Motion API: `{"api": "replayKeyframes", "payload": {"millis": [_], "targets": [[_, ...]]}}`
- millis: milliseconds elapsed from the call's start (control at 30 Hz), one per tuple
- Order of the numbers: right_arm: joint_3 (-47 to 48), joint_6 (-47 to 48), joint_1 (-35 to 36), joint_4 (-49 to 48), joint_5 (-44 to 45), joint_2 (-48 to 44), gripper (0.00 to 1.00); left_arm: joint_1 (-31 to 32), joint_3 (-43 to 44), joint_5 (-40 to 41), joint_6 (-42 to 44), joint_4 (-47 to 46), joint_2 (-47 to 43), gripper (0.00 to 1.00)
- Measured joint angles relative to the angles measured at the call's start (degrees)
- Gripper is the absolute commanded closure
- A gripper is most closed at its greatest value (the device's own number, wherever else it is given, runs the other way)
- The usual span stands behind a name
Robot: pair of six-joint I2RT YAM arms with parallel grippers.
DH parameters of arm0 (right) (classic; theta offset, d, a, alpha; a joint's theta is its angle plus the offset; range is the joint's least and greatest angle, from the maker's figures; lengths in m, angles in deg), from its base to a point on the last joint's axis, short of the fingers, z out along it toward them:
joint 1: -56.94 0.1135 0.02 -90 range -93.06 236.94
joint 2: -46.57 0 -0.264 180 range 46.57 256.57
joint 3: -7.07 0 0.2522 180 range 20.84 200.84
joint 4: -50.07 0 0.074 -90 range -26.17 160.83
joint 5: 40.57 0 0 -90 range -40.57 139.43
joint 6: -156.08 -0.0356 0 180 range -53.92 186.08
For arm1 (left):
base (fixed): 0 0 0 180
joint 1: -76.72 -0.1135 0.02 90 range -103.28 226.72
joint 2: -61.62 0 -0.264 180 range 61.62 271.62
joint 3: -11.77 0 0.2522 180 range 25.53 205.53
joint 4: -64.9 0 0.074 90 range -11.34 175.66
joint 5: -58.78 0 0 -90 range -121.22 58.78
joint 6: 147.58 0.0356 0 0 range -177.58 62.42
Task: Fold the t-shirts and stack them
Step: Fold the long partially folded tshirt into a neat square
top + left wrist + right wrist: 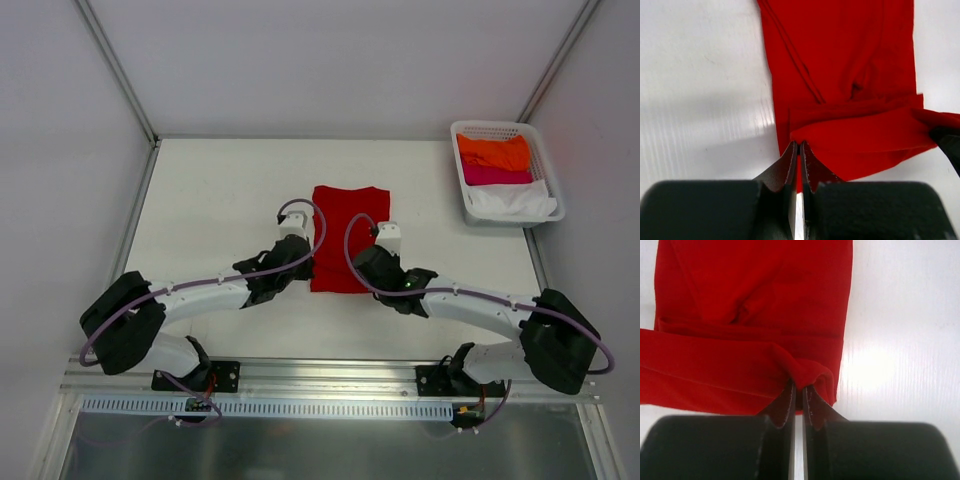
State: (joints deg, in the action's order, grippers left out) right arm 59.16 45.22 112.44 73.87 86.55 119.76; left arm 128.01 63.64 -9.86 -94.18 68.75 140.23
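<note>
A deep red t-shirt (345, 225) lies partly folded in the middle of the table, its near hem lifted. My left gripper (303, 262) is shut on the shirt's near left corner (805, 137). My right gripper (368, 262) is shut on the near right corner, where the cloth (807, 371) bunches over the fingertips. Orange (493, 152), magenta pink (495, 175) and white (512, 201) t-shirts lie in the basket at the back right.
The white plastic lattice basket (459, 175) stands at the table's back right corner by the wall. White table surface (210, 190) surrounds the red shirt. A metal rail (330, 372) runs along the near edge behind the arm bases.
</note>
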Motion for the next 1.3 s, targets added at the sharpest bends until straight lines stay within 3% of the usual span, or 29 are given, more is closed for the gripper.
{"api": "replayKeyframes", "payload": {"millis": [267,800,1300], "targets": [[8.39,7.45,-6.62,-4.15,-2.64,8.04,1.00,-6.47,10.60,-0.31,4.87,0.37,9.68,1.00],[22.12,15.80,-18.23,-5.88,-7.17,19.30,0.99,-12.59,34.86,-4.42,13.11,3.32,27.04,1.00],[37.33,19.06,-25.38,-7.37,-12.13,34.99,0.99,-17.79,46.51,-6.56,16.09,6.34,37.18,1.00]]}}
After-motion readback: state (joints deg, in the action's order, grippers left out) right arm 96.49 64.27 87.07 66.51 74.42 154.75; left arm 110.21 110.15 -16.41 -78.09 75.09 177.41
